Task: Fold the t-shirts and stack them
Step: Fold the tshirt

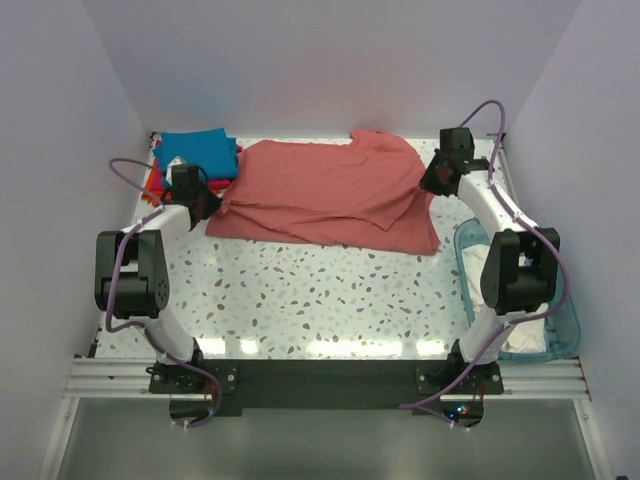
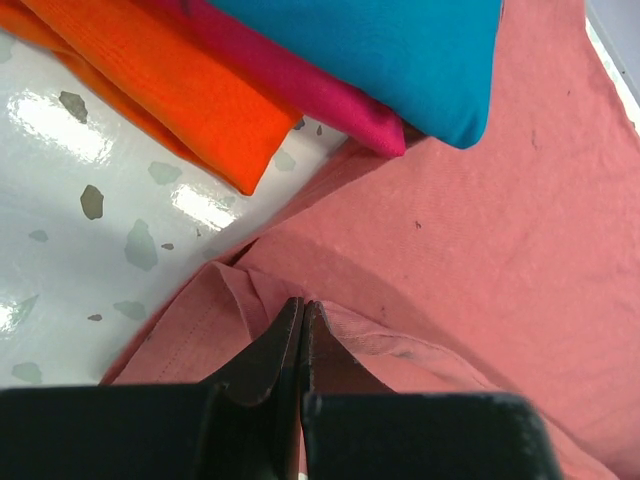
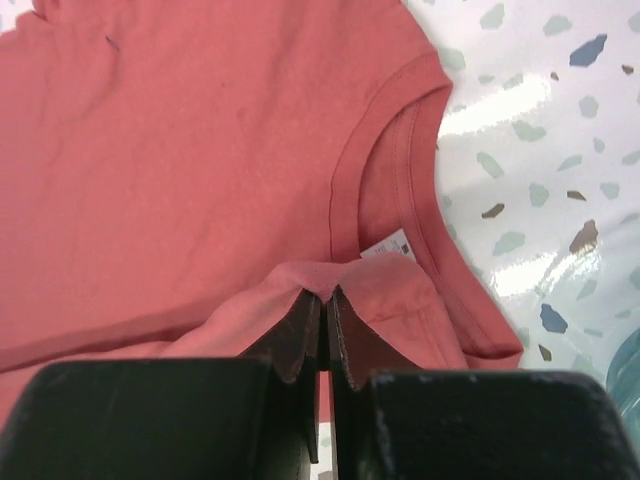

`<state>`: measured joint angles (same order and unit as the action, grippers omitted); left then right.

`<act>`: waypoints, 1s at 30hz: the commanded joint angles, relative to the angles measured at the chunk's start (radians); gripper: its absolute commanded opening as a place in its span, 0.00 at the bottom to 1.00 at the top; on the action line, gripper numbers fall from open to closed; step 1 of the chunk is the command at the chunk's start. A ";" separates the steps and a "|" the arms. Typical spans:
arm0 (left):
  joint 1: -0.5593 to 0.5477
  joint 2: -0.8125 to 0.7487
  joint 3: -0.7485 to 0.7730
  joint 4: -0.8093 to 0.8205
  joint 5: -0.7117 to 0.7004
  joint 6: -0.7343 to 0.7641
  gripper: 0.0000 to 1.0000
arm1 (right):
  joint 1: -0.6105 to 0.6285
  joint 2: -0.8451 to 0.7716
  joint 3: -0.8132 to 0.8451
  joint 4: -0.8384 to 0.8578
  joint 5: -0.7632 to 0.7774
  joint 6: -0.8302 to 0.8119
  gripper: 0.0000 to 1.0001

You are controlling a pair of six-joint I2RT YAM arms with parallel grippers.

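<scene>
Salmon-red t-shirt [image 1: 330, 195] is pinched at both ends and spread across the far half of the speckled table [image 1: 320, 300].

Its white neck label [image 3: 391, 245] shows only in the right wrist view, with print too small to read. The left gripper [image 2: 302, 308] has its fingers closed on a fold at the shirt's edge, and the right gripper [image 3: 322, 297] nips a fold beside the collar. The left wrist view shows the folded pile: teal-blue t-shirt [image 2: 400, 60] over magenta-pink t-shirt [image 2: 300, 85] over orange t-shirt [image 2: 190, 100], with the teal corner meeting the salmon cloth. A translucent blue tub [image 1: 570, 325] stands at the right edge, partly behind the right arm.
</scene>
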<state>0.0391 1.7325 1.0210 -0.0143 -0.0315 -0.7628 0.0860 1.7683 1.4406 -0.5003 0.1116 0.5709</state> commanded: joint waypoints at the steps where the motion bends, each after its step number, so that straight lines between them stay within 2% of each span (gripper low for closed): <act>1: 0.005 -0.008 0.042 0.020 -0.025 0.026 0.00 | -0.006 0.014 0.076 0.022 -0.009 -0.019 0.00; 14: 0.007 0.059 0.091 0.019 -0.039 0.019 0.01 | -0.012 0.201 0.279 -0.032 -0.024 -0.060 0.00; 18: 0.007 0.097 0.129 0.016 -0.036 0.039 0.06 | -0.015 0.269 0.360 -0.040 -0.035 -0.068 0.00; 19: 0.007 0.116 0.137 0.016 -0.024 0.046 0.13 | -0.015 0.296 0.375 -0.046 -0.038 -0.071 0.00; 21: 0.010 0.127 0.163 -0.028 -0.019 0.062 0.25 | -0.015 0.328 0.429 -0.075 -0.050 -0.085 0.14; 22: 0.008 0.118 0.160 -0.026 -0.019 0.063 0.41 | -0.015 0.350 0.443 -0.086 -0.053 -0.091 0.22; 23: 0.008 0.107 0.153 -0.018 -0.022 0.066 0.49 | -0.015 0.356 0.454 -0.099 -0.055 -0.098 0.40; 24: 0.008 0.092 0.146 -0.015 -0.028 0.072 0.54 | -0.015 0.355 0.455 -0.099 -0.055 -0.101 0.48; 25: 0.008 0.057 0.131 -0.010 -0.042 0.074 0.61 | -0.017 0.350 0.452 -0.098 -0.056 -0.103 0.53; 27: 0.008 0.016 0.119 -0.031 -0.060 0.079 0.65 | -0.015 0.324 0.434 -0.099 -0.053 -0.103 0.63; 30: 0.008 -0.071 0.068 -0.061 -0.134 0.047 0.67 | -0.014 0.257 0.361 -0.099 -0.041 -0.100 0.65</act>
<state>0.0395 1.7824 1.1149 -0.0547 -0.0837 -0.7132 0.0753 2.1181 1.8381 -0.5816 0.0669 0.4835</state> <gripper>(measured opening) 0.666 0.645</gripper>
